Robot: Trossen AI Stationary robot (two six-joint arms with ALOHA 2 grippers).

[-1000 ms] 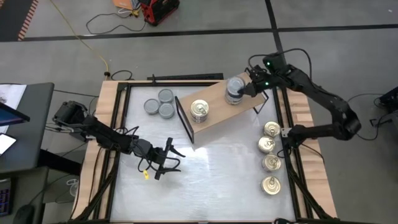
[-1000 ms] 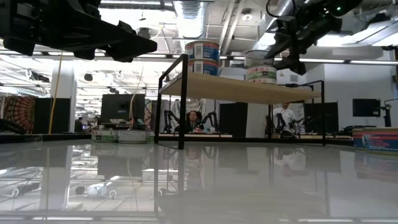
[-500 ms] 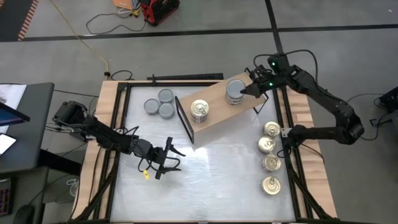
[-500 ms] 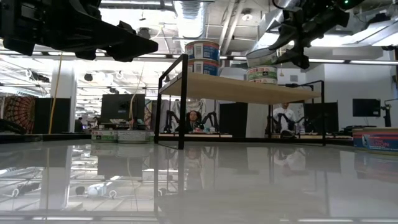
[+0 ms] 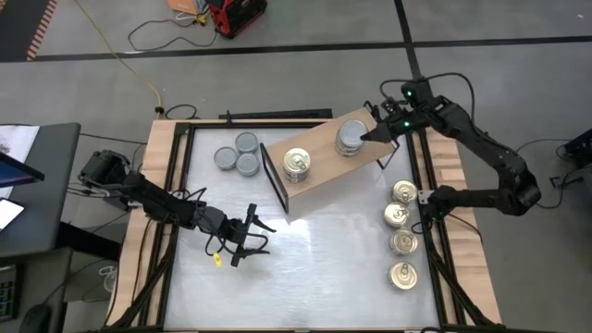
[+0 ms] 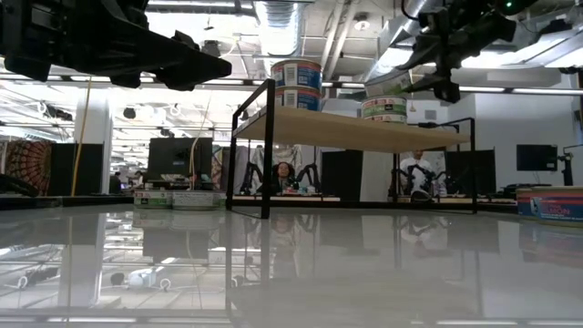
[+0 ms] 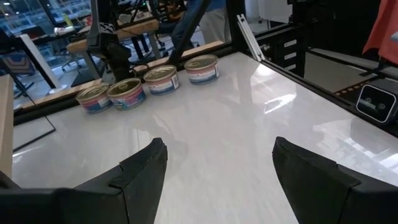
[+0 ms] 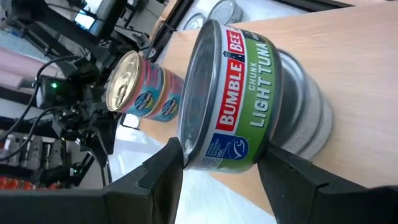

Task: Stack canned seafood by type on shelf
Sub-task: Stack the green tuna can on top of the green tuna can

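The shelf [image 5: 319, 159] is a tan board on a black frame at the table's far middle. A stack of two gold-lidded tins [image 5: 296, 165] stands on its left part. On its right part a grey-topped tin [image 6: 383, 109] stands, and my right gripper [image 5: 367, 136] is shut on a second green-labelled tin [image 8: 239, 93] tipped over it. Three grey tins [image 5: 237, 153] sit on the table left of the shelf. Several gold-lidded tins [image 5: 401, 231] line the right edge. My left gripper [image 5: 254, 231] hovers open over the near left table. My right gripper pinches the green-labelled tin by its lid and base, one finger [image 8: 163, 167] on each side. The fingers come from the table's right side, slanting a little down. The tin is tilted [image 6: 387, 85], its lower edge on or just above the grey tin beneath; which, I cannot tell.
A black upright of the shelf frame [image 5: 275, 178] stands at the board's left end. Wooden rails [image 5: 162, 157] border the white tabletop [image 5: 324, 259], which is bare in its near middle. The left wrist view shows the row of gold tins [image 7: 146, 84] far across the table.
My right gripper has drawn back a little toward the table's right edge and risen slightly. The green-labelled tin, level over the lower tin a second ago, has tipped, its left side now lower than the held side. The left arm has kept still.
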